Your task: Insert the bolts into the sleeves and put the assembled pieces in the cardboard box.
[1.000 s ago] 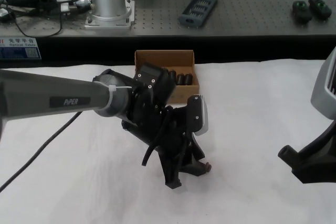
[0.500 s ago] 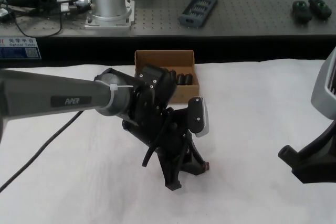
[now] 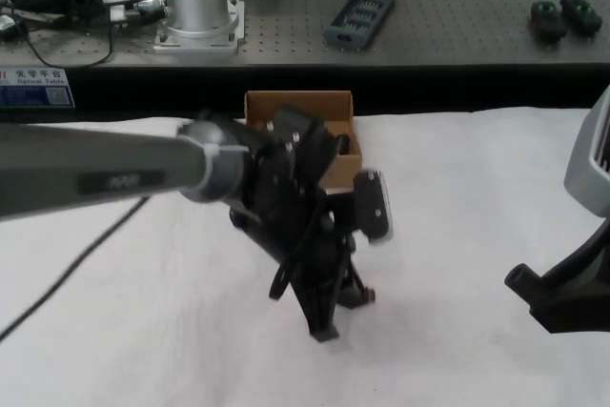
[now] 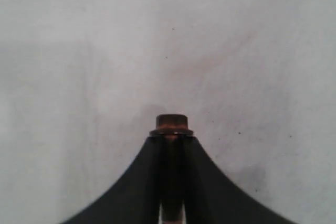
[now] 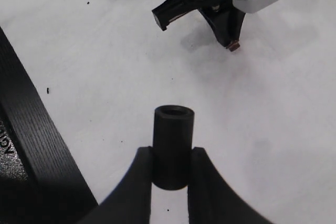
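Between the closed fingers of your right gripper (image 5: 172, 153) sat the sleeve (image 5: 174, 129), its long axis running out along them, open bore at the far end. Well ahead of that bore, your left gripper (image 4: 171, 139) was clamped on a bolt (image 4: 171, 123), head poking just past the tips, shank hidden between them. Beyond the left gripper lay the cardboard box (image 3: 297, 99), contents partly blocked by it

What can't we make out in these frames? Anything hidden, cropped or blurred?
- Bolt shank: in the left wrist view it is buried between the fingers of the left gripper, so its length is unclear.
- Cardboard box contents: in the high view the blurred left arm covers most, so the piece count is unclear.
- Sleeve sides: in the right wrist view the right gripper partly hides them.
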{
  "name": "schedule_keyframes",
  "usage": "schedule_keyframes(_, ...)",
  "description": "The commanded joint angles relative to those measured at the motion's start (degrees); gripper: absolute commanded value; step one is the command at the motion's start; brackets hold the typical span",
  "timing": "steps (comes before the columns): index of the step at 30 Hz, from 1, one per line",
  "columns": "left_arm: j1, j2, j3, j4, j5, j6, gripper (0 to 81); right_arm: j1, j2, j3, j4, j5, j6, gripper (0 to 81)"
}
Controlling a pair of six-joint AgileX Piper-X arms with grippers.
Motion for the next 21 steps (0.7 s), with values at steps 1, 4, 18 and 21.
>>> schedule_keyframes(1,-0.22,-5.32,-0.38,1.6,-2.6,-4.58,0.6,-0.35,-0.53,-0.04,-0.45,-0.31,-0.14,1.1)
schedule_keyframes(4,0.37,-9.05,-0.38,2.95,-7.1,-9.84,0.6,-0.35,-0.53,-0.04,-0.58,-0.44,-0.14,1.1)
schedule_keyframes(18,10.0,-26.6,8.42,1.03,6.23,-38.88,0.6,0.19,4.22,-0.04,-11.16,-14.33,4.31,1.1)
schedule_keyframes(21,12.19,-30.44,13.32,-7.99,11.57,-47.68,0.6,2.5,7.29,-0.04,-13.89,-15.08,4.45,1.1)
